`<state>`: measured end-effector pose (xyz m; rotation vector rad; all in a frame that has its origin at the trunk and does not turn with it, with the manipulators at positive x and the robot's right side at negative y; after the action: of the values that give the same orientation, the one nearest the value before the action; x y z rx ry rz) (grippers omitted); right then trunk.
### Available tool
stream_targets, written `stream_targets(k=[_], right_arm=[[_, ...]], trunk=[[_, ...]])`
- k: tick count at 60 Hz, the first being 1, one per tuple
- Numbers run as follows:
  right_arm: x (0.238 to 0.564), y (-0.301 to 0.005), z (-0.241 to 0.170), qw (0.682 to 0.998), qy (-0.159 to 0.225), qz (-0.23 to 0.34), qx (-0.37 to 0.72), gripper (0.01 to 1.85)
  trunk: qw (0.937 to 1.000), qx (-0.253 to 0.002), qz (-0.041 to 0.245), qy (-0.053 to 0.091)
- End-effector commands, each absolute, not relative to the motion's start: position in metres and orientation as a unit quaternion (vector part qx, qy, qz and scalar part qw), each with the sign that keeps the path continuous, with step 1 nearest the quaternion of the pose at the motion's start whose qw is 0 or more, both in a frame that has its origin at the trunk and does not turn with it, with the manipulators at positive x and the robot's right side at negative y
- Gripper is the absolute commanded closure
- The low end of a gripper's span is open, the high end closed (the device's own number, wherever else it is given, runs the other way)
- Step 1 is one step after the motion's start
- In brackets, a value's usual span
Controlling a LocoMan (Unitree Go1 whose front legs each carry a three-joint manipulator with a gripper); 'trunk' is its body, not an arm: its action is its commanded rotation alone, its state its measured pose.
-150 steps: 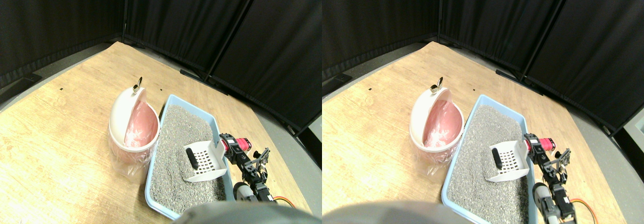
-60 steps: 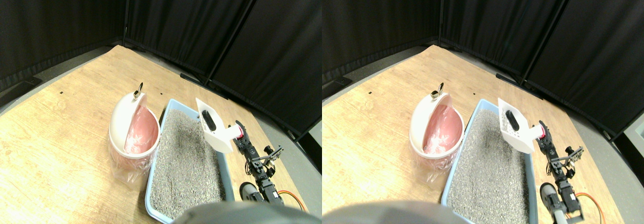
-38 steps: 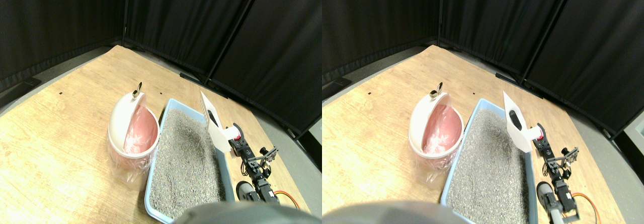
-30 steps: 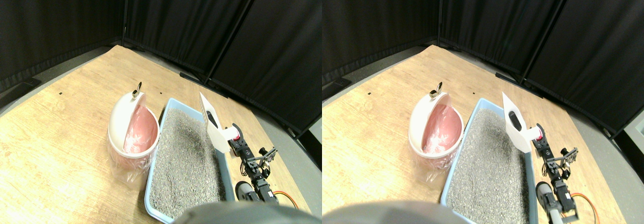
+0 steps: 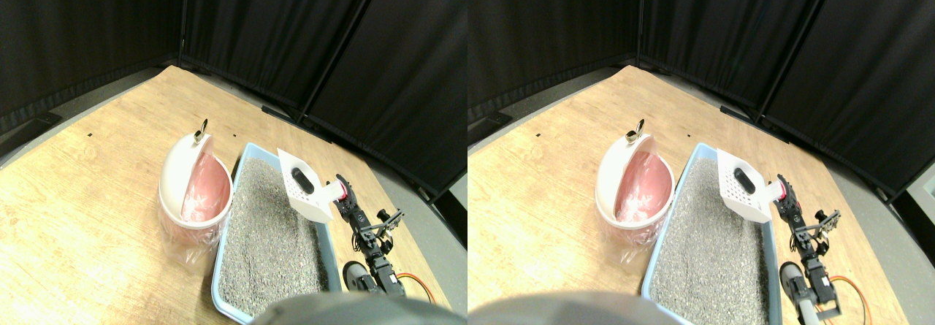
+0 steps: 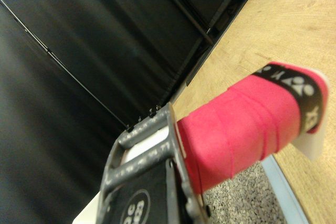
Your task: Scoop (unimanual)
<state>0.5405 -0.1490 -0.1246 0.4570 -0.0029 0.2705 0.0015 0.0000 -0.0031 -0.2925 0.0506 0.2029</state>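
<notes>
The right manipulator's gripper [image 5: 342, 196], jaws pinching the pink-wrapped handle [image 6: 247, 129], is holding the white slotted plastic scoop [image 5: 301, 192] tilted above the blue litter tray [image 5: 219, 259], probably so loose granules sift away before its dark lump [image 5: 299, 178] reaches the pink-lined white bin [image 5: 191, 186].

A light wooden tabletop [image 5: 88, 193] carries everything, hemmed at the back by black curtains [image 5: 277, 33]. A round white bin [image 5: 191, 186] lined with clear plastic over pink stands on the wood. Just beside it, touching or nearly so, lies a pale blue tray [image 5: 219, 266] filled with grey litter [image 5: 266, 245]. Grey flooring [image 5: 427, 252] borders the wood.
</notes>
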Motion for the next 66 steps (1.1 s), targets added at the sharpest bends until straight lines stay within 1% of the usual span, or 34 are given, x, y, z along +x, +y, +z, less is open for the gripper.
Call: stream_targets(k=[1, 10, 19, 25, 34, 42, 49, 58, 66], right_arm=[[0.541, -0.146, -0.104, 0.970, -0.052, 0.149, 0.186, 1.80], [0.542, -0.141, -0.093, 0.977, -0.064, 0.157, 0.126, 1.80], [0.542, -0.138, -0.087, 0.979, -0.059, 0.163, 0.106, 1.80], [0.542, -0.133, -0.083, 0.981, -0.054, 0.165, 0.092, 1.80], [0.543, -0.122, -0.079, 0.979, -0.039, 0.184, 0.081, 1.80], [0.543, -0.114, -0.078, 0.977, -0.034, 0.198, 0.075, 1.80], [0.542, -0.105, -0.078, 0.976, -0.020, 0.205, 0.066, 1.80], [0.540, -0.095, -0.078, 0.973, -0.014, 0.223, 0.051, 1.80], [0.538, -0.088, -0.077, 0.973, -0.004, 0.226, 0.041, 1.80]], trunk=[[0.9827, -0.149, 0.108, 0.021], [0.9815, -0.153, 0.113, 0.020], [0.9801, -0.157, 0.119, 0.020], [0.9786, -0.161, 0.126, 0.020], [0.9756, -0.169, 0.139, 0.019], [0.9727, -0.176, 0.151, 0.018], [0.9710, -0.180, 0.157, 0.018], [0.9682, -0.186, 0.166, 0.017], [0.9661, -0.191, 0.173, 0.017]])
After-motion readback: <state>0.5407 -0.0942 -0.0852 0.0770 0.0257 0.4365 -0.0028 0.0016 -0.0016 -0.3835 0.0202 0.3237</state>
